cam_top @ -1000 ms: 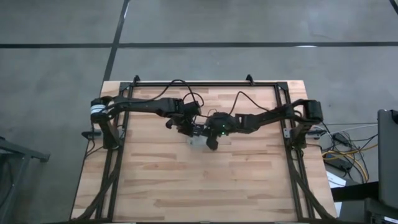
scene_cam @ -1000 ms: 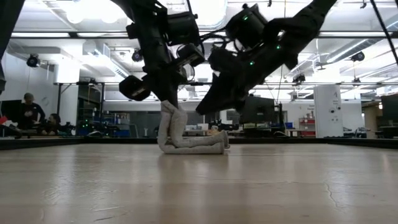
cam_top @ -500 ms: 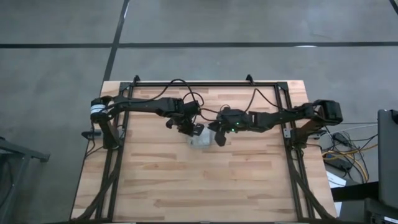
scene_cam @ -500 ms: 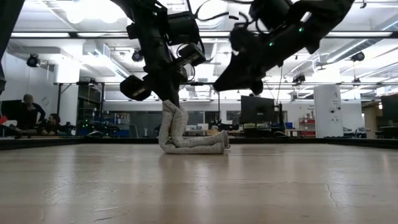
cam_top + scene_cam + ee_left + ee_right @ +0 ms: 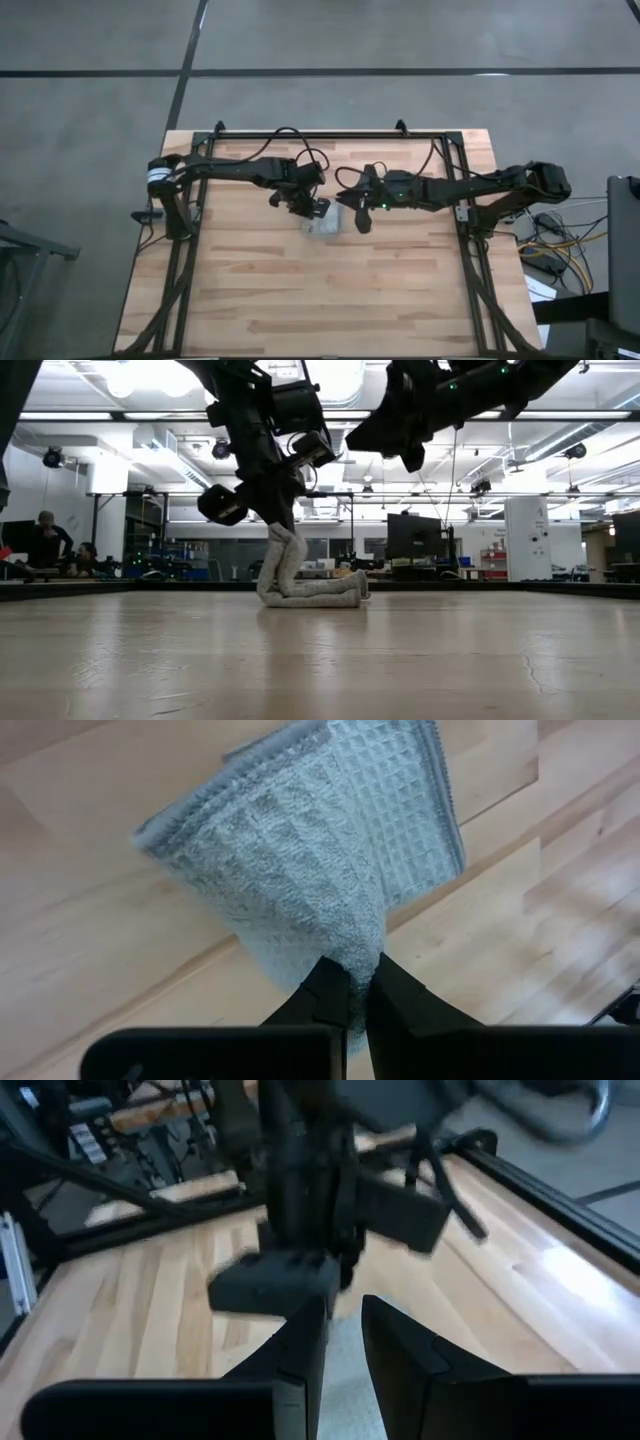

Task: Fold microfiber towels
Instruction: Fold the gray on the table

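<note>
The light grey-blue microfiber towel (image 5: 322, 224) lies folded at the table's middle. One end of it rises from the folded stack (image 5: 315, 596) up to my left gripper (image 5: 283, 520), which is shut on it and seen close in the left wrist view (image 5: 360, 982). My right gripper (image 5: 345, 203) hangs well above the table (image 5: 365, 442), to the right of the towel. It points toward the left arm, its fingers a little apart with nothing between them (image 5: 345, 1340). My left gripper pinches a bunched, raised end of the towel (image 5: 352, 952) between its two fingertips. The fingers slant down at it from above and from the table's left. Several layers rise to the fingers (image 5: 278, 550), while the rest of the towel lies flat on the table.
A black frame rail (image 5: 330, 134) runs along the far edge of the wooden table and down both sides. Bare wood lies in front of the towel toward the near edge (image 5: 320, 300). People sit far off in the room behind (image 5: 45, 545).
My right gripper has risen from just above the towel and drawn back toward the table's right edge, tipping closer to level. The left gripper and the towel have kept still.
</note>
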Available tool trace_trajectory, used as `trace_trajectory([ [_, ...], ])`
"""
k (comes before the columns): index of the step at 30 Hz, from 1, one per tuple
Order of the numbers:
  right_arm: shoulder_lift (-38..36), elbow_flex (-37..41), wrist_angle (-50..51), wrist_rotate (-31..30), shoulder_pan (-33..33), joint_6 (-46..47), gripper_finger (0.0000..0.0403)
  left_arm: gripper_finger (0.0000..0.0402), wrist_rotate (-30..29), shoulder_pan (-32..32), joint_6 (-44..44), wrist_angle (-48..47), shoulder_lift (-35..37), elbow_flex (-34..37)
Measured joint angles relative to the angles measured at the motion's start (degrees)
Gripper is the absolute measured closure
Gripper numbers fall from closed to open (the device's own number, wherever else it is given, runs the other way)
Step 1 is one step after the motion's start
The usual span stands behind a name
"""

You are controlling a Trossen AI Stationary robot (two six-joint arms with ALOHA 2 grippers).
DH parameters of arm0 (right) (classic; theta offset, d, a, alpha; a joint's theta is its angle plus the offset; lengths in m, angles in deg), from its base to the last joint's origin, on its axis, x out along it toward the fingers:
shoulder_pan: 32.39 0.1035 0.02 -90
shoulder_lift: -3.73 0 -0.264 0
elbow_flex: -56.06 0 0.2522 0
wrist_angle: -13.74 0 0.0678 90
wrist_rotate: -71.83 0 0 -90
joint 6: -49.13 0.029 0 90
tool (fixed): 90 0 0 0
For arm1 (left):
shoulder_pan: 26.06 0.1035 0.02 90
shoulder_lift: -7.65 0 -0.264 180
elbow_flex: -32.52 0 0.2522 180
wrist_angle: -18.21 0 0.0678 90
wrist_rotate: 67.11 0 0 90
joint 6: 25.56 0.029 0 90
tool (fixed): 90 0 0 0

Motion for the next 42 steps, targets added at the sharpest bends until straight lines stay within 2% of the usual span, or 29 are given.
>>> trace_trajectory([
  [8,-0.3,0.0,-0.4,0.1,0.3,-0.2,0.0335,0.0387,4.9,0.0,1.5,4.4,-3.0,0.0],
  [16,-0.2,0.0,-0.4,0.1,0.6,-0.2,0.0335,0.0366,5.1,0.1,1.6,7.9,-3.3,0.0],
  [24,-0.1,0.0,-0.5,0.0,0.7,-0.3,0.0335,0.0384,5.1,0.1,2.4,10.3,-3.3,0.0],
  [33,-0.2,0.0,-0.8,-0.1,0.8,-0.4,0.0335,0.0329,2.2,0.1,4.8,12.8,-3.3,0.0],
  [42,-0.2,0.0,-0.6,-0.1,0.8,-0.4,0.0335,0.0307,1.8,0.1,4.6,12.8,-3.3,0.0],
])
